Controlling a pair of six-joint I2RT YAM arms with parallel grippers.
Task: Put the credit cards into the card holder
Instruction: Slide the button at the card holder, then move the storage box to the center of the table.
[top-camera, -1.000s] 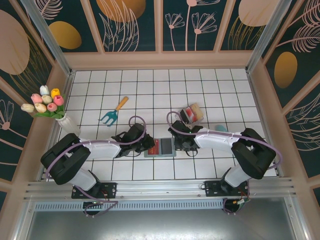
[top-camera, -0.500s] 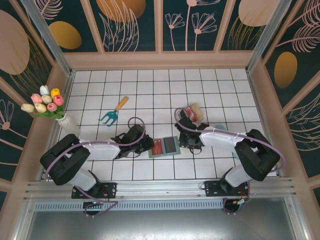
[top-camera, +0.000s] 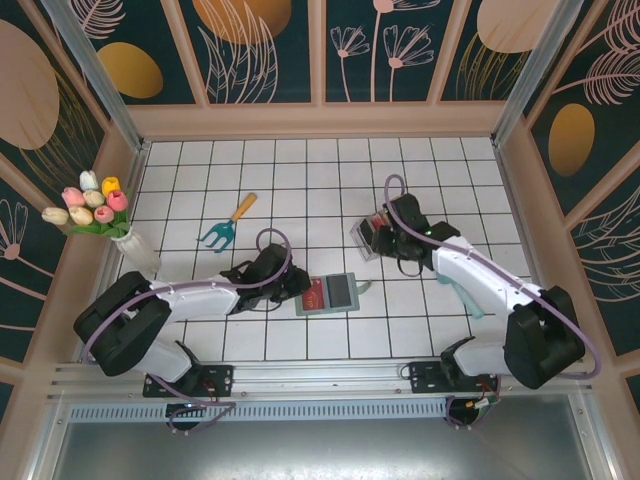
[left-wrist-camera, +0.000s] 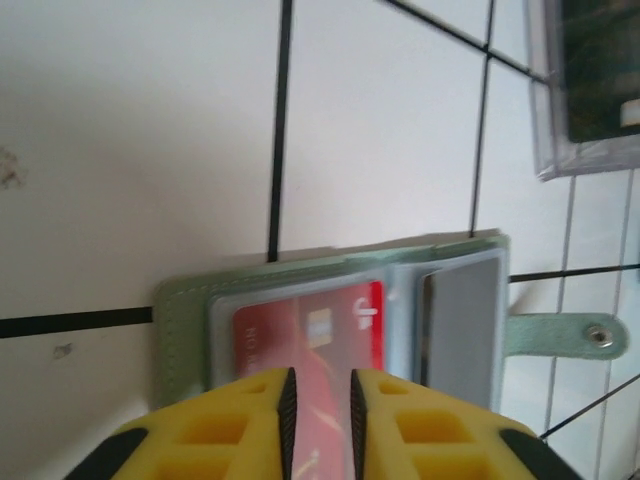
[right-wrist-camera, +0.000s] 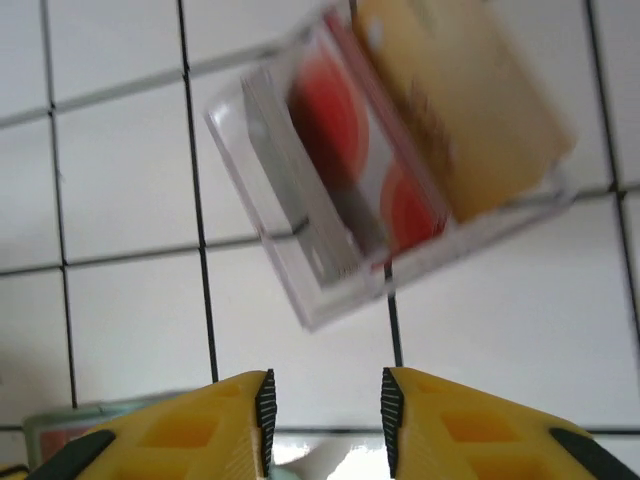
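Up goes the right arm since a second ago: the right gripper (top-camera: 388, 236) has left the card holder (top-camera: 330, 293) and now hangs by the clear tray (top-camera: 362, 240). From above, the holder lies open near the front, with the left gripper (top-camera: 297, 288) at its left end.

From the left wrist, a red card (left-wrist-camera: 310, 320) sits in the holder's pocket. The yellow fingers (left-wrist-camera: 250, 420) are close together over the holder's near edge. I cannot tell if they pinch it.

From the right wrist, the fingers (right-wrist-camera: 210, 420) are apart and hold nothing. A tan card (right-wrist-camera: 460, 110) leans in the tray just ahead.
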